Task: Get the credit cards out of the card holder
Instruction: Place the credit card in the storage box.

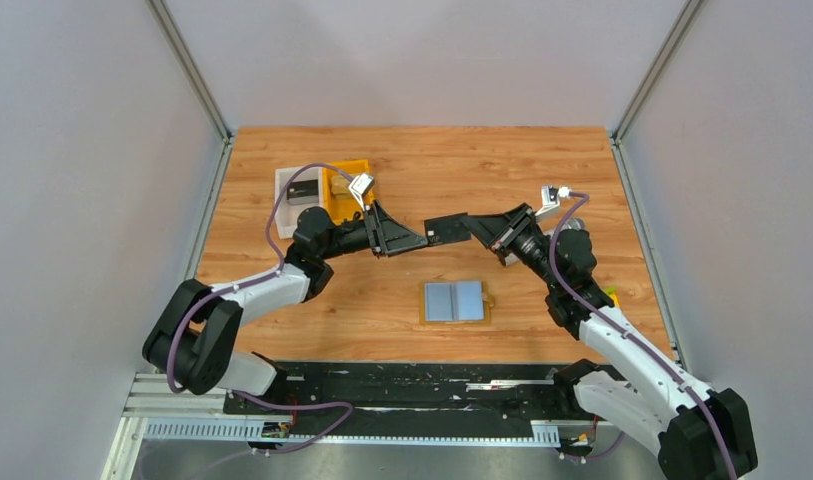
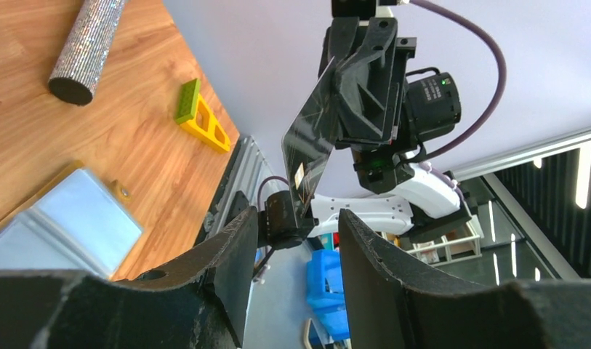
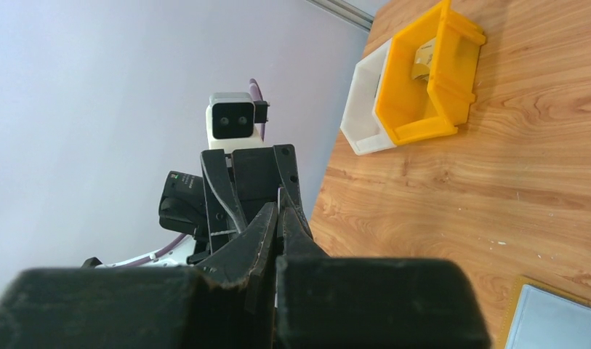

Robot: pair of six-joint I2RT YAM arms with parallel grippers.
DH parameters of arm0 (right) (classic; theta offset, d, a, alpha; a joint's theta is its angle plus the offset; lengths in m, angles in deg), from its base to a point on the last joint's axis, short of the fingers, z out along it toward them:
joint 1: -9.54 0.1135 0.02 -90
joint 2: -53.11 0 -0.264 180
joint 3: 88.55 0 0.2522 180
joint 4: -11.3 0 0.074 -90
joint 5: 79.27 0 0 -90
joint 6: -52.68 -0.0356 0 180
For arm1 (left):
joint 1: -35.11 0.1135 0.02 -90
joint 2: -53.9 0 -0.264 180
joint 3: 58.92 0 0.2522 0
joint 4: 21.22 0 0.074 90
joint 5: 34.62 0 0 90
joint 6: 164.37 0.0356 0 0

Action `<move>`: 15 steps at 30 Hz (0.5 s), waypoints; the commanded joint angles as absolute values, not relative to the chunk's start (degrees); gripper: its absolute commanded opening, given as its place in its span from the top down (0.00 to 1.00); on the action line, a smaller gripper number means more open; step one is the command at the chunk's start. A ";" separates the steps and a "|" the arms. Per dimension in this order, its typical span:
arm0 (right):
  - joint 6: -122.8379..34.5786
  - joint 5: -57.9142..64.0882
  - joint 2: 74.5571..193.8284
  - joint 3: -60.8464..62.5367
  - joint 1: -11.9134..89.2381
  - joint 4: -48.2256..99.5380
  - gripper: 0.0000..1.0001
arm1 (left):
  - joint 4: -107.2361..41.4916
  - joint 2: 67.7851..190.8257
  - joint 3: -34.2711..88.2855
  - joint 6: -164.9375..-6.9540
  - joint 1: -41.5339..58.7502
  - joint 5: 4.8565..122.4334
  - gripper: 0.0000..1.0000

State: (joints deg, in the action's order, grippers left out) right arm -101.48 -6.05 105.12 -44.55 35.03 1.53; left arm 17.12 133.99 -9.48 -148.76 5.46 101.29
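We're pinching the dark credit card (image 1: 445, 229) in the right gripper (image 1: 469, 227), up beyond the opened card holder (image 1: 456, 301), and should be centring it between the left gripper's (image 2: 298, 222) parted fingers before closing.

2 white arms (image 1: 267, 288) with black joints (image 1: 197, 345) and purple cables (image 1: 279, 215).
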 commanded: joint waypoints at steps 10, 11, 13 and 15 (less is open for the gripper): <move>-104.81 -5.70 105.40 -46.65 35.46 -4.15 1.00 | 22.99 136.90 -5.56 -150.38 5.31 99.62 0.68; -104.81 -5.78 105.41 -46.66 35.46 -4.00 1.00 | 23.01 136.94 -5.36 -150.39 5.38 99.65 0.71; -104.79 -5.92 105.36 -46.73 35.46 -3.59 1.00 | 22.93 136.83 -5.15 -150.27 5.40 99.51 0.81; -104.59 -6.29 105.54 -46.66 35.41 -2.87 0.98 | 21.15 136.56 -4.83 -149.59 5.44 99.44 0.90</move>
State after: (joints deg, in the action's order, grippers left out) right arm -103.90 -5.85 105.51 -45.95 35.12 -0.52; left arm 19.96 136.86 -7.47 -150.75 5.46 99.83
